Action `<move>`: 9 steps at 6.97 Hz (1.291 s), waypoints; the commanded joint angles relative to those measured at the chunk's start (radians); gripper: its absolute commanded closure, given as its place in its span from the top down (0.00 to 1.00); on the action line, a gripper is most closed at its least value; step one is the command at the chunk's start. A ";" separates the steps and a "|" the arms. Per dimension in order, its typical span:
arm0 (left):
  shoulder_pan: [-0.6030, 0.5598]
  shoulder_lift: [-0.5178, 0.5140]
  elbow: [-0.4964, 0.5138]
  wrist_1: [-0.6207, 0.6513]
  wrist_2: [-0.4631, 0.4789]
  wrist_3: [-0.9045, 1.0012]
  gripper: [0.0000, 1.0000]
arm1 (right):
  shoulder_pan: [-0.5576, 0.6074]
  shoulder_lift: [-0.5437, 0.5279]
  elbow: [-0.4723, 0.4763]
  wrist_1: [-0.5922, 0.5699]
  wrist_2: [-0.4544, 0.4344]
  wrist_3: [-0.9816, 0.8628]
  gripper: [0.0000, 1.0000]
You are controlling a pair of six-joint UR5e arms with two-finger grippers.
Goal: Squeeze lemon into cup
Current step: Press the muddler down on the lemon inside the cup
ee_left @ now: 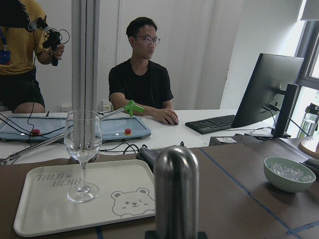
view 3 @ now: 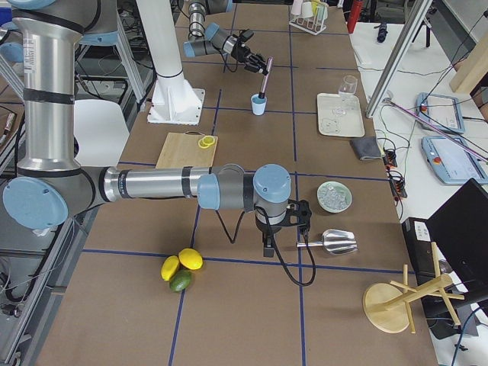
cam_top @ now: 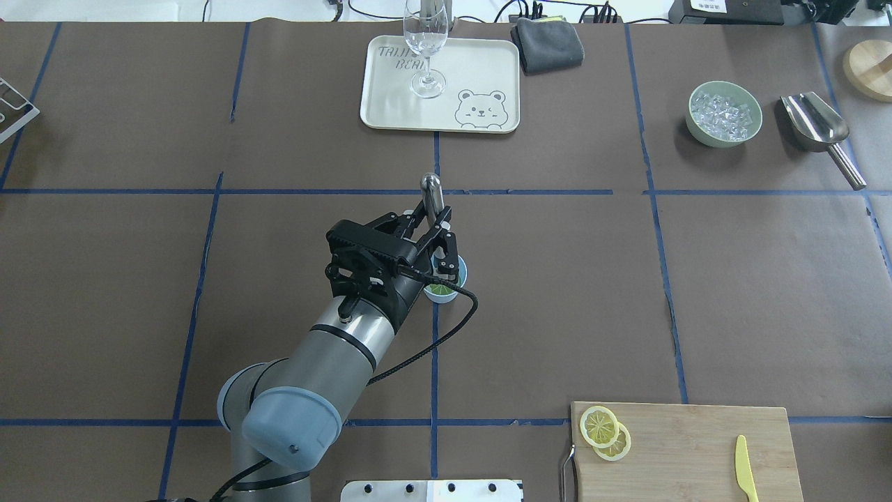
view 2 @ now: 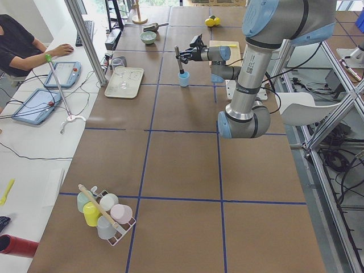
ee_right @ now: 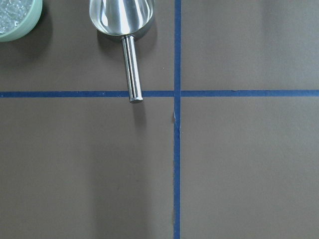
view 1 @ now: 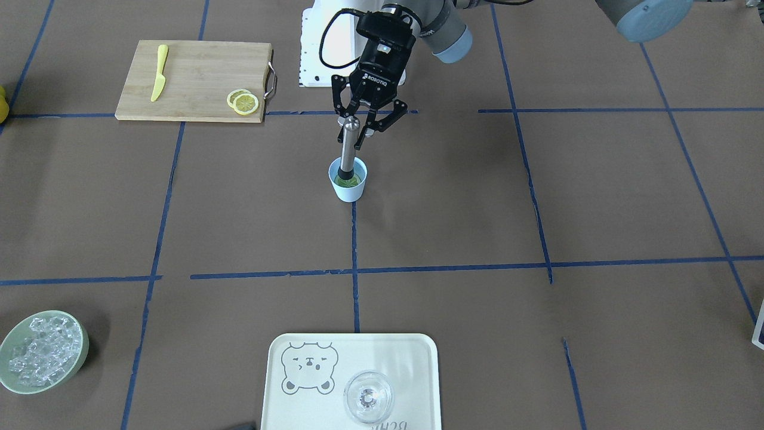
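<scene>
The light-blue cup (view 1: 348,190) (cam_top: 449,297) stands at the middle of the table. A steel muddler (view 1: 347,149) (cam_top: 431,189) leans in it, foot down in the cup. A yellow-green lemon slice (cam_top: 437,288) lies under that foot. My left gripper (view 1: 357,132) (cam_top: 437,230) is shut on the muddler's upper shaft, just above the cup. Two more lemon slices (view 1: 245,103) (cam_top: 605,431) overlap on the cutting board. My right gripper (view 3: 268,245) points down beside a metal scoop, seen only from the side, and the gripper is open.
The bamboo cutting board (view 1: 197,77) also carries a yellow plastic knife (view 1: 159,73). A bear tray (view 1: 412,358) holds a clear glass (view 1: 368,397). A green bowl of ice (view 1: 43,351) and the scoop (cam_top: 814,124) sit far from the cup. Whole fruits (view 3: 181,268) lie near the right arm.
</scene>
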 commanded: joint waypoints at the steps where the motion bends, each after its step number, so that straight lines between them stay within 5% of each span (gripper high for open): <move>1: 0.010 -0.001 0.012 0.000 0.000 -0.001 0.00 | 0.000 0.000 -0.001 0.000 -0.001 0.000 1.00; 9: 0.013 -0.004 0.100 -0.049 -0.001 -0.003 0.00 | 0.000 0.002 -0.001 0.000 -0.001 -0.002 1.00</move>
